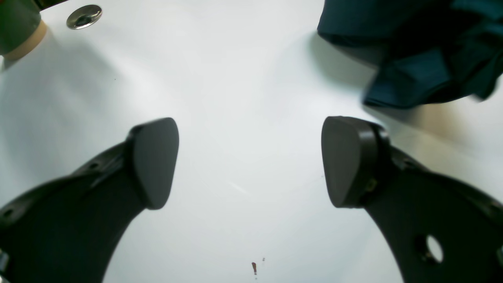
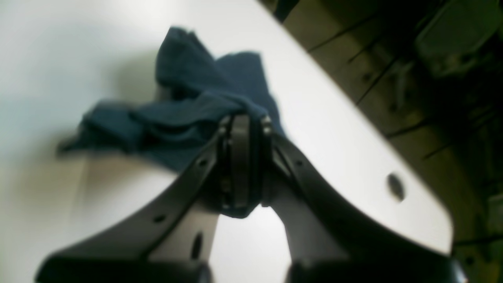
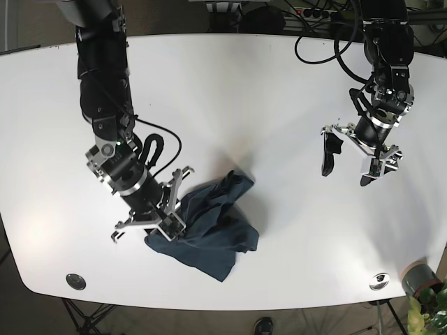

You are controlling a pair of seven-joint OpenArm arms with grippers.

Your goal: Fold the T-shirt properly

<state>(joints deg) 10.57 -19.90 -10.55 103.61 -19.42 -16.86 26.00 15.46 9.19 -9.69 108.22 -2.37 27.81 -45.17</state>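
The dark blue T-shirt [image 3: 209,223] hangs bunched from the right hand, lifted at least partly off the white tabletop [image 3: 230,91], toward the near edge and left of centre in the base view. Its bulk runs diagonally, from a raised, bunched corner at the upper right of the cloth down to a flatter corner pointing at the near edge; neck and sleeves cannot be made out in the folds. The right hand [image 3: 170,222] sits at the T-shirt's left side, its arm reaching in from the far left corner of the tabletop and angling down toward the cloth. In the right wrist view the two fingers [image 2: 240,157] are pressed together with a fold of the T-shirt [image 2: 184,114] pinched at their tips, the rest of the fabric spreading away behind them. The left hand [image 3: 353,162] is well apart from the garment, over bare tabletop on the right of the base view, its arm coming down from the far right corner. Its fingers [image 1: 155,161] stand wide apart and hold nothing, with only an edge of the T-shirt [image 1: 424,51] showing at the upper right of the left wrist view.
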